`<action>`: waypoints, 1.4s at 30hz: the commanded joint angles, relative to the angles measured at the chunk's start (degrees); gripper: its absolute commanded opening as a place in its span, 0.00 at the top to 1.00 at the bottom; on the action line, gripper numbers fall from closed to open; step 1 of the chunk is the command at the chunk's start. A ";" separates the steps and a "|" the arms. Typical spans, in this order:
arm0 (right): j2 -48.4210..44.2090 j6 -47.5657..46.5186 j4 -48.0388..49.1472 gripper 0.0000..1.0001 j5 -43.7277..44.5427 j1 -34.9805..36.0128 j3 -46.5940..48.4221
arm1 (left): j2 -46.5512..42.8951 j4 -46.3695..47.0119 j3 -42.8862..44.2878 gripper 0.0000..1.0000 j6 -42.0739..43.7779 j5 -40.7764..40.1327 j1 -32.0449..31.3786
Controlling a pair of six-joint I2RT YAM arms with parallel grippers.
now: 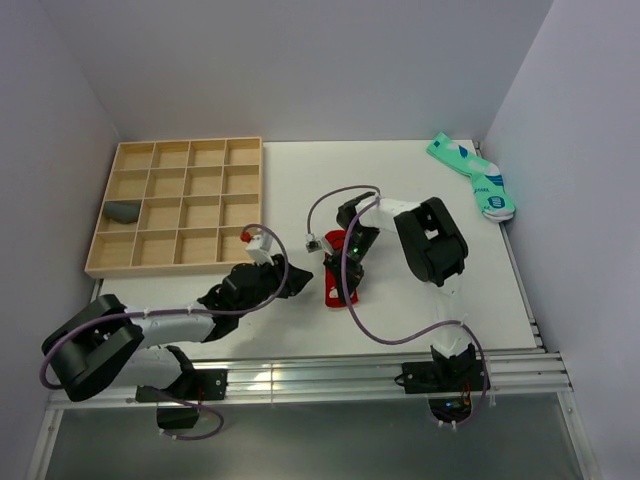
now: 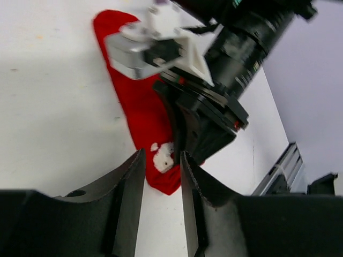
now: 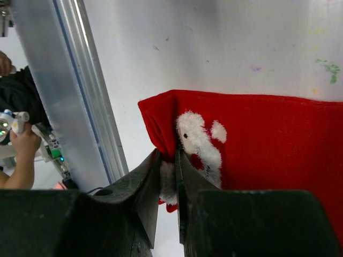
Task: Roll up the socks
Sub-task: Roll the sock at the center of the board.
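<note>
Tray: a wooden tray (image 1: 150, 268) split into four rows of four compartments sits on the table (image 1: 300, 170) towards its far left corner.
Tray contents: the dark grey sock (image 1: 122, 211) lies bunched in one compartment, in the left-hand column and the third row from the far edge. Every other compartment shows bare wood.
Red sock: the red sock (image 3: 278, 144) lies flat on the table near its centre, outside the tray. The end with its white markings (image 3: 195, 140) points towards the arm bases.
Right gripper: the right gripper (image 3: 167, 166) has its jaws drawn nearly together, pinching the edge of the red sock's marked end. White fluff shows between them.
Left gripper: the left gripper (image 2: 162, 171) sits just beside the same end of the sock. Its jaws stand a narrow gap apart, with nothing caught between them.
Other socks: the mint-green socks (image 1: 473, 176) lie at the far right corner of the table, well apart from the tray.
</note>
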 commanded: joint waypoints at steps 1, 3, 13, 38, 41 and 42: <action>1.14 -0.93 -4.68 0.77 -2.99 -0.08 3.33 | 3.61 7.48 3.24 0.62 7.12 4.99 -2.58; 2.11 -1.19 -6.44 0.78 -3.52 -0.34 4.56 | 6.69 8.72 5.17 0.62 10.37 8.24 -3.91; 3.34 -1.37 -8.21 0.78 -4.23 -0.96 5.27 | 16.62 12.23 8.70 0.59 14.87 13.86 -6.02; 3.78 -1.64 -9.45 0.78 -4.05 -1.84 5.62 | 25.24 13.64 10.11 0.57 16.45 18.96 -3.91; 3.96 -1.37 -9.36 0.79 -4.05 -1.84 5.80 | 25.86 15.22 9.67 0.57 15.75 20.11 -3.65; 3.96 -1.20 -9.27 0.79 -4.05 -1.92 5.80 | 26.03 15.58 9.66 0.57 15.57 20.28 -3.65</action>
